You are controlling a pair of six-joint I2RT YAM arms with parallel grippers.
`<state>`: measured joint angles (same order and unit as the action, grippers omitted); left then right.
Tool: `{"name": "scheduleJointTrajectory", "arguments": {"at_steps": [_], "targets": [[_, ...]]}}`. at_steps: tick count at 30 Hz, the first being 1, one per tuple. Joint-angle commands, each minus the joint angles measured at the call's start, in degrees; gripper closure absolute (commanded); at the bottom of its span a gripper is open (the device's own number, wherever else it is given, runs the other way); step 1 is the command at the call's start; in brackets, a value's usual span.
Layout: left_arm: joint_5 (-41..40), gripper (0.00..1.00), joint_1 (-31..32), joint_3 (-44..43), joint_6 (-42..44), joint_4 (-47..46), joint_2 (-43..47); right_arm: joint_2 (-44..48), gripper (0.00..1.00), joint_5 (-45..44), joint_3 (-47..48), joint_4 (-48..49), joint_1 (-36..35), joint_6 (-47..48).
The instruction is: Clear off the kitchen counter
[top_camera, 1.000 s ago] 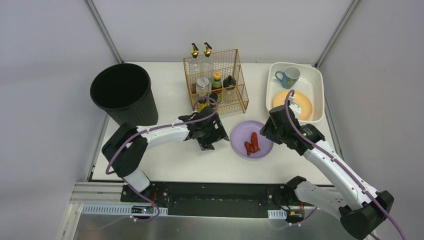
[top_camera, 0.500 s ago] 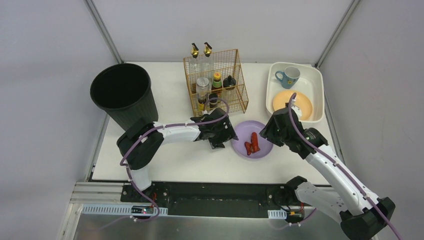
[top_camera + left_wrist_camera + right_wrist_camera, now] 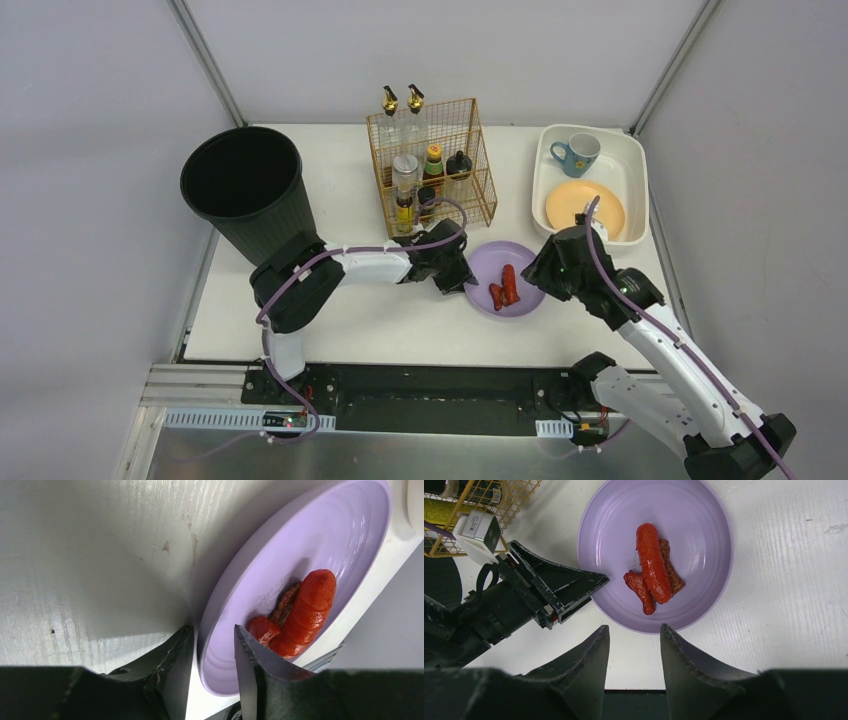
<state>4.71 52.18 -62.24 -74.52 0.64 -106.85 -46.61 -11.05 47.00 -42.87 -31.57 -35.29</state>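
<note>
Moved: our left end effector (image 3: 212, 665) has slid right and straddles the plate (image 3: 310, 545) rim, unclosed.
Right end effector (image 3: 634, 645): open, hovering.
Grip: we pinch nothing yet; sausages (image 3: 305, 610) lie on the plate.

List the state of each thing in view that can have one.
left gripper, open, fingers astride the purple plate's rim
right gripper, open, at that plate's opposite side
purple plate, flat on the counter, holding sausage pieces
black bin, upright
blue mug, upright in the cream tub
orange plate, flat in the tub
bottles, upright in the gold rack
</note>
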Motion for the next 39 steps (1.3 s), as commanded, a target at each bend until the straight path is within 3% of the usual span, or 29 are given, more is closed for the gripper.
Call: {"name": "scheduleJointTrajectory", "arguments": {"at_steps": [1, 6, 10, 21, 39], "targets": [[-2.69, 0.67, 0.91, -0.86, -0.54, 1.81, -2.17, 1.58, 0.55, 0.55, -0.22, -0.70, 0.50, 0.92], [-2.91, 0.82, 1.72, -1.22, -0.71, 1.78, -2.49, 2.35, 0.55, 0.93, -0.55, -1.08, 0.69, 0.94], [-2.95, 1.00, 2.17, -1.18, -0.80, 1.76, -2.03, 3.15, 0.55, 0.96, -0.51, -1.55, 0.77, 0.92], [-1.87, 1.00, 4.16, 0.46, 0.01, 2.01, 4.49, 4.47, 0.55, -1.03, 3.34, -4.77, 0.81, 1.94], [-1.41, 1.00, 6.13, -13.37, 10.73, 23.04, 19.03, 2.90, 0.57, -4.76, 17.78, -12.05, 0.95, 4.58]]}}
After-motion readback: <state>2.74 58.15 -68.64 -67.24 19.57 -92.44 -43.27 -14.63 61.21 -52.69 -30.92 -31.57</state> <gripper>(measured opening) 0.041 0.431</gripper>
